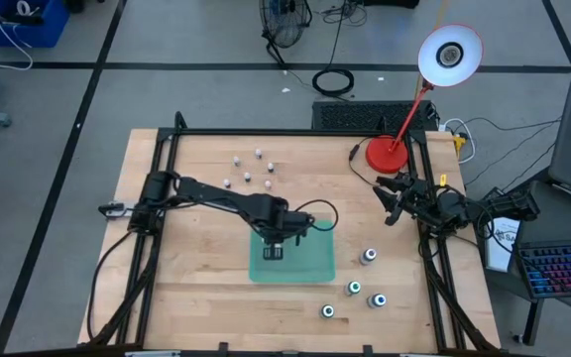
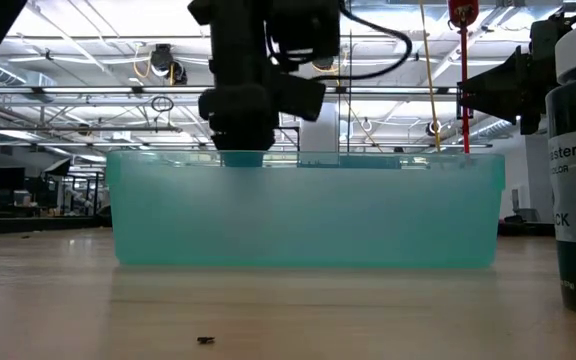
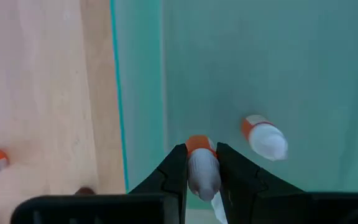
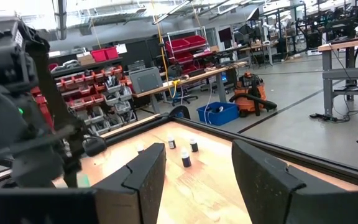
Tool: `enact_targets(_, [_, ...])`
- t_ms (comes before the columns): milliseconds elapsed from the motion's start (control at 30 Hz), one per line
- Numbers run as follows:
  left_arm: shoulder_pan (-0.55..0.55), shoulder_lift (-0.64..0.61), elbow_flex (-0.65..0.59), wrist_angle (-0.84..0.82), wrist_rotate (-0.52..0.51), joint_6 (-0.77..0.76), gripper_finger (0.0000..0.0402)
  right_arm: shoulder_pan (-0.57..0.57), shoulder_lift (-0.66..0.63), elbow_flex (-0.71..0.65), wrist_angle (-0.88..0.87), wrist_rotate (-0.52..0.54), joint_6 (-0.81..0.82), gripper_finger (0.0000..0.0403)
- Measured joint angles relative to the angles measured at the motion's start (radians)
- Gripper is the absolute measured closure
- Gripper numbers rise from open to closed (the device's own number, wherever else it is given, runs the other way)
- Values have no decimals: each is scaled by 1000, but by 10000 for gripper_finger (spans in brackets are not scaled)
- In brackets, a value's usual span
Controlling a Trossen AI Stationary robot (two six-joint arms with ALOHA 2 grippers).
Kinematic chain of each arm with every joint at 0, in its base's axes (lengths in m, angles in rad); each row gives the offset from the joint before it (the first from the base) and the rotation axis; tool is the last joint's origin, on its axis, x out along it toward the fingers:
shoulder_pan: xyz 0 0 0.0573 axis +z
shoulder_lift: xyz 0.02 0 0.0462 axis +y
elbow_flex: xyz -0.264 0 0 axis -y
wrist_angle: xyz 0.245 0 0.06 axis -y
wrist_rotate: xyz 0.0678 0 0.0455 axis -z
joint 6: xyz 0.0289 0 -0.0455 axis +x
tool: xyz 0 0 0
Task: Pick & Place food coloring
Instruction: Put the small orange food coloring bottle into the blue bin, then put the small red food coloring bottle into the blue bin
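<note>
High view: wooden table (image 1: 196, 297) on grey floor (image 1: 167, 89), red lamp (image 1: 389, 151)

Dark jointed arms (image 1: 216, 195) (black cables trailing)

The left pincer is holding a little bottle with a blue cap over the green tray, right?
Not quite: the cap is white, not blue. The left wrist view shows the left pincer holding the little bottle over the green tray.
</note>
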Motion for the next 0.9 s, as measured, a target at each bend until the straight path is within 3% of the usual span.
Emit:
enact_targets(667, [12,20,-58,105,82,-19,336,0,0,0,0,0,0,228])
enact_targets(900, [12,20,-58,105,82,-19,225,0,0,0,0,0,0,230])
